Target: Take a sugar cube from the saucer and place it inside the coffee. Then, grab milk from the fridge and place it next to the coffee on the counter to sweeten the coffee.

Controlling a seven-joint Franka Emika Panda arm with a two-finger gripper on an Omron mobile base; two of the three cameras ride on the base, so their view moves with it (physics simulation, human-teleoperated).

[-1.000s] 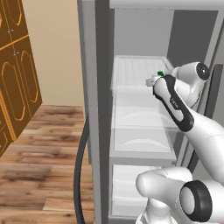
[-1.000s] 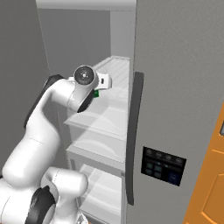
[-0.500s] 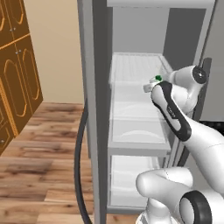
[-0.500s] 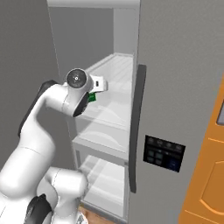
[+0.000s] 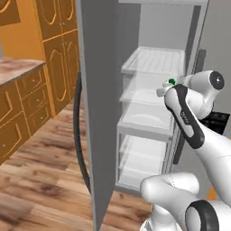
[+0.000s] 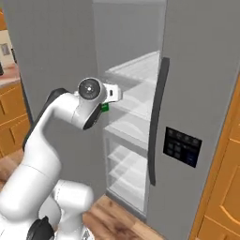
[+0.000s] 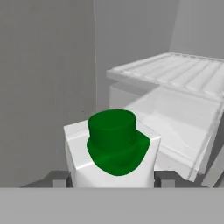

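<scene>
The milk (image 7: 113, 148), a white carton with a green cap, sits between my two dark fingertips in the hand view. My gripper (image 7: 111, 179) is shut on it. From the base views the hand holds the milk (image 5: 171, 82) in front of the open fridge (image 5: 97, 90), level with its middle shelves (image 5: 153, 63). In the right base view a bit of the green milk (image 6: 105, 107) shows beside the gripper (image 6: 108, 101). A stretch of the counter (image 5: 13, 67) lies far left. The sugar cube, the saucer and the coffee are out of view.
The fridge's open left door stands close to the arm's left, with its long dark handle (image 5: 79, 135). The shut right door (image 6: 201, 93) carries a dark handle (image 6: 157, 117) and a control panel (image 6: 183, 145). Orange cabinets (image 5: 49, 58) line the left wall above a wood floor (image 5: 40, 180).
Both base views have shifted, so the base has moved and more of the room at the left shows. The milk stays in my gripper, now slightly further out from the fridge shelves.
</scene>
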